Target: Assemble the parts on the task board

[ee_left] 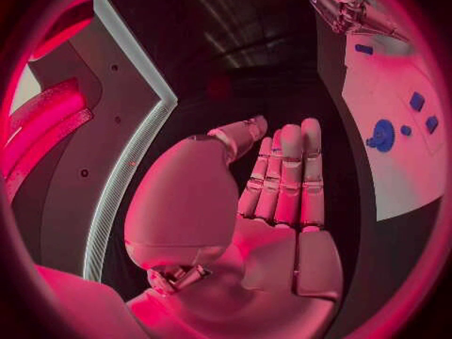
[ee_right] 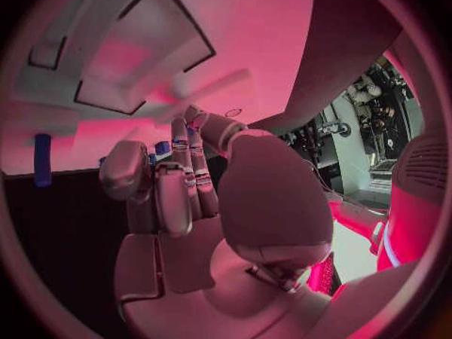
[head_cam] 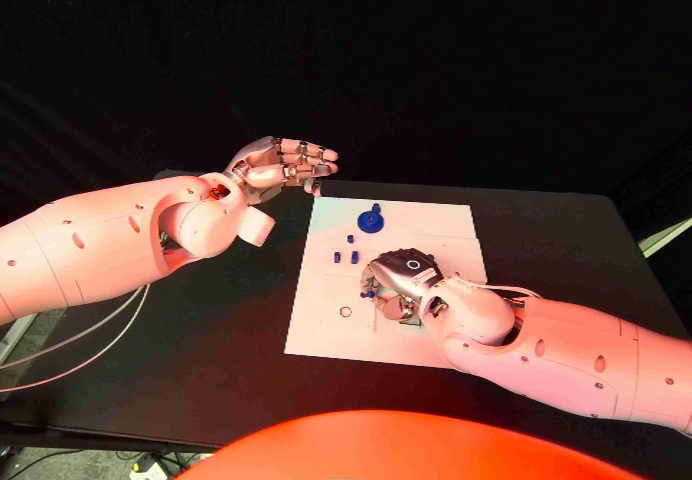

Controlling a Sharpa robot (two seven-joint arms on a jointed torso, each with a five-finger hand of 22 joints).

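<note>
Our right hand (head_cam: 408, 280) works low over the task board (head_cam: 433, 225) mid-counter, whether clamped on a part we cannot tell; left hand (head_cam: 281, 163) hovers empty, fingers loose; next, seat the small blue parts (head_cam: 346, 256).

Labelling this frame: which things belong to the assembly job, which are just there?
Job: task board; round blue part; small blue parts; right hand, over the board; left hand, off it.
Not job: black table; cables.

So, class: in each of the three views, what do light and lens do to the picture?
Head view: reddish light falls on the arms, and the task board stays pale against darkness. Left wrist view: pink light over the left hand, fisheye bending edges. Right wrist view: pink over the right hand, board lines curved.
</note>
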